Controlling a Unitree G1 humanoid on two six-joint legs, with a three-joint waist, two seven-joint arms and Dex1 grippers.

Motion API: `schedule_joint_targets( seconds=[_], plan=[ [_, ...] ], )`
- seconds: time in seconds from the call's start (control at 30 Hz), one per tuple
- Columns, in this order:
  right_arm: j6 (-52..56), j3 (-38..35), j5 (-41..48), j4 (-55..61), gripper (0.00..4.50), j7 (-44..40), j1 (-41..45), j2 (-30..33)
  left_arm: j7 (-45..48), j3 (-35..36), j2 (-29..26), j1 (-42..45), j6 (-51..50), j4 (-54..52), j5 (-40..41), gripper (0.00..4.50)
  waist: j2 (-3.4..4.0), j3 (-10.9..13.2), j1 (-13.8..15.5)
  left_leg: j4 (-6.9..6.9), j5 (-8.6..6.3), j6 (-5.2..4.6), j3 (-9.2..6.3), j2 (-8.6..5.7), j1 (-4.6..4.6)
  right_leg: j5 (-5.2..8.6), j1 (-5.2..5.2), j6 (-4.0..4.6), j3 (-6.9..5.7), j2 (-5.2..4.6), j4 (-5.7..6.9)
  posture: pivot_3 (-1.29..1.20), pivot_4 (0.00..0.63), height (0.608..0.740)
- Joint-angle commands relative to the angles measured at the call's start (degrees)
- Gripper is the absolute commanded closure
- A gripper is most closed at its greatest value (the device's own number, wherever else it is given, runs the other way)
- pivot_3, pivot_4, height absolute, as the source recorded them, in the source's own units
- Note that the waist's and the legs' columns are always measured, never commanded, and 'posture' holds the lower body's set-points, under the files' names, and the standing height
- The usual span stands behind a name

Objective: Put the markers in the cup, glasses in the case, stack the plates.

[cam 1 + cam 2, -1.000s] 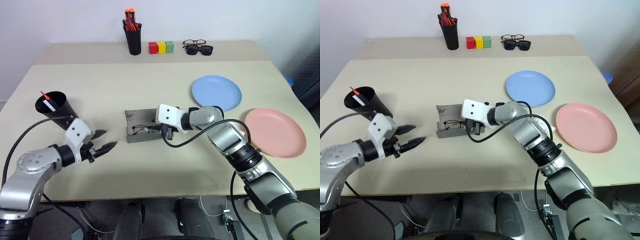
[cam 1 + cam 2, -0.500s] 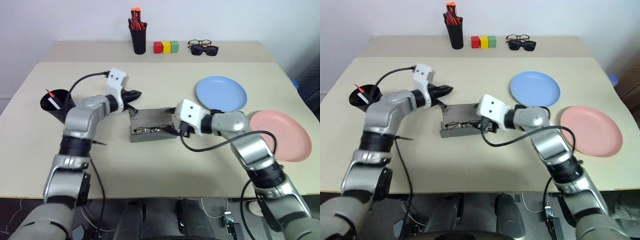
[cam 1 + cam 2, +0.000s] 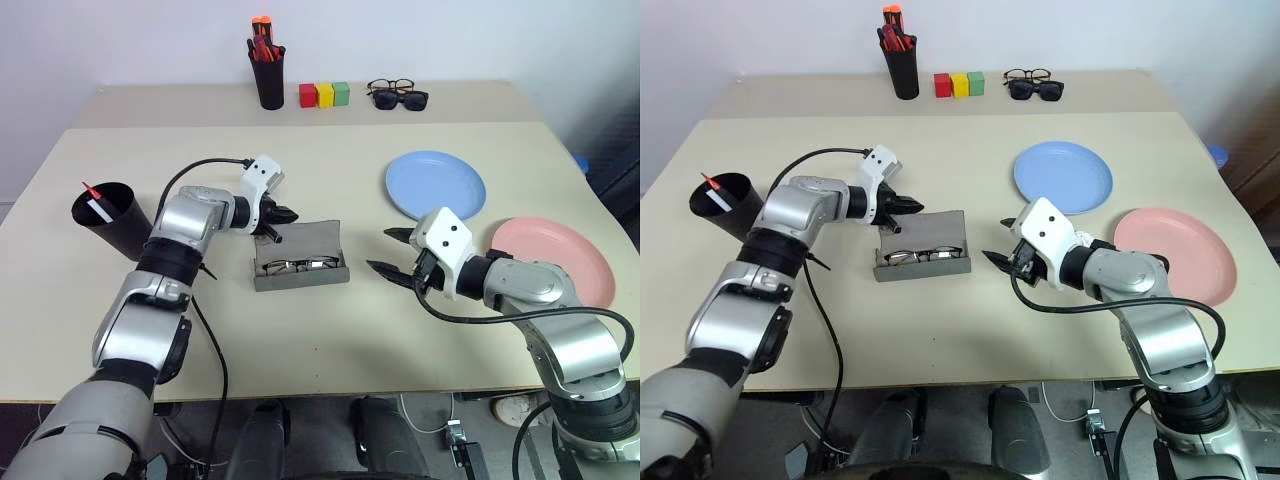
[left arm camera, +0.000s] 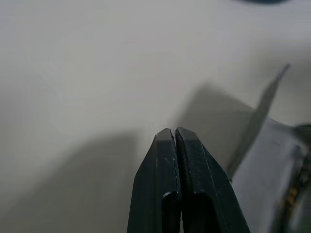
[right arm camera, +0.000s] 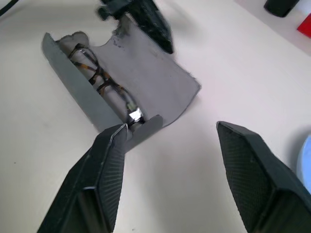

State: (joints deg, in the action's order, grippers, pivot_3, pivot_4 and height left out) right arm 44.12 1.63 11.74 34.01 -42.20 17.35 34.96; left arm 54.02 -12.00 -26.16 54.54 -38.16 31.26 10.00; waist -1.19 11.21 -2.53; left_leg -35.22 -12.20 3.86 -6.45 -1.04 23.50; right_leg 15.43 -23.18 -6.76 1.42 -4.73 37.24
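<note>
Glasses lie in the open case, with the left gripper pressed shut behind its lid and the right gripper spread wide beside it.

The left gripper (image 3: 287, 214) has its two black fingers (image 4: 176, 160) squeezed flat together on nothing, tips at the back edge of the raised lid of the grey case (image 3: 300, 268). The right gripper (image 3: 390, 252) stands well open and empty, just off the case's right end, not touching it. The glasses (image 5: 99, 77) sit inside the case's tray (thin dark rims, lenses up). Further out, the black cup (image 3: 108, 217) leans near the table's (image 3: 300, 340) left edge with the markers (image 3: 95, 201) in it. The light blue plate (image 3: 436, 185) and the pink plate (image 3: 555, 262) lie apart on the right, unstacked.
</note>
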Motion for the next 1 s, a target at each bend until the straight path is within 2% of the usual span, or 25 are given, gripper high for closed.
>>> schedule_joint_targets(
  seconds=[0.03,0.33,0.53,0.63,0.73,0.87,1.0],
  plan=[
    [-0.8,-0.9,0.1,-0.7,1.56,1.3,2.8,1.0,2.5,-0.4,-3.3,-4.6,-0.4,-10.6,0.0,4.45,0.01,0.0,-0.1,0.00,0.00,0.00,0.00,0.00,0.00,0.00,0.00,0.00,0.01,0.00,0.00,0.00,0.150,0.740],
    [-6.4,2.9,-8.4,-20.2,1.56,7.0,11.2,2.1,2.7,3.0,-10.9,-21.7,-8.2,-41.2,6.2,4.45,0.05,0.0,0.1,0.01,0.00,0.00,0.06,0.02,-0.04,0.00,0.02,0.02,0.06,-0.02,0.01,0.00,0.150,0.740],
    [-13.2,8.6,-15.3,-36.2,1.56,9.8,16.4,0.6,1.4,6.4,-11.6,-29.7,-10.7,-50.6,11.3,4.45,0.05,0.0,0.1,0.00,0.00,0.00,0.08,0.01,-0.04,0.00,0.03,0.03,0.06,-0.04,-0.01,0.00,0.150,0.740],
    [-17.4,10.7,-18.2,-42.8,1.56,11.2,18.1,-0.2,0.1,9.6,-9.5,-32.2,-4.3,-52.7,12.5,4.45,0.06,0.0,0.1,0.01,0.00,0.00,0.07,0.01,-0.05,0.00,0.03,0.03,0.05,-0.04,-0.01,0.00,0.150,0.740],
    [-22.9,11.6,-21.1,-48.5,2.34,14.1,19.3,-1.1,-2.5,12.0,-8.3,-33.0,-7.1,-53.0,15.1,4.50,0.05,0.0,0.1,-0.01,0.00,0.00,0.08,0.01,-0.04,0.00,0.03,0.03,0.05,-0.04,-0.01,0.00,0.150,0.740],
    [-25.0,11.6,-23.0,-48.7,4.38,14.7,18.6,-1.2,-5.9,13.4,-6.3,-34.1,-7.0,-54.3,16.9,4.50,0.06,0.0,0.1,0.00,0.00,0.00,0.08,0.01,-0.05,-0.01,0.03,0.03,0.05,-0.04,-0.01,0.00,0.150,0.740],
    [-25.5,9.0,-25.2,-41.5,4.45,17.5,16.2,0.6,-7.4,12.7,-3.9,-33.5,-5.7,-53.3,17.9,4.50,0.06,0.0,0.2,-0.01,0.00,0.00,0.07,0.01,-0.04,-0.01,0.04,0.03,0.05,-0.04,-0.01,0.00,0.150,0.740]
  ],
)
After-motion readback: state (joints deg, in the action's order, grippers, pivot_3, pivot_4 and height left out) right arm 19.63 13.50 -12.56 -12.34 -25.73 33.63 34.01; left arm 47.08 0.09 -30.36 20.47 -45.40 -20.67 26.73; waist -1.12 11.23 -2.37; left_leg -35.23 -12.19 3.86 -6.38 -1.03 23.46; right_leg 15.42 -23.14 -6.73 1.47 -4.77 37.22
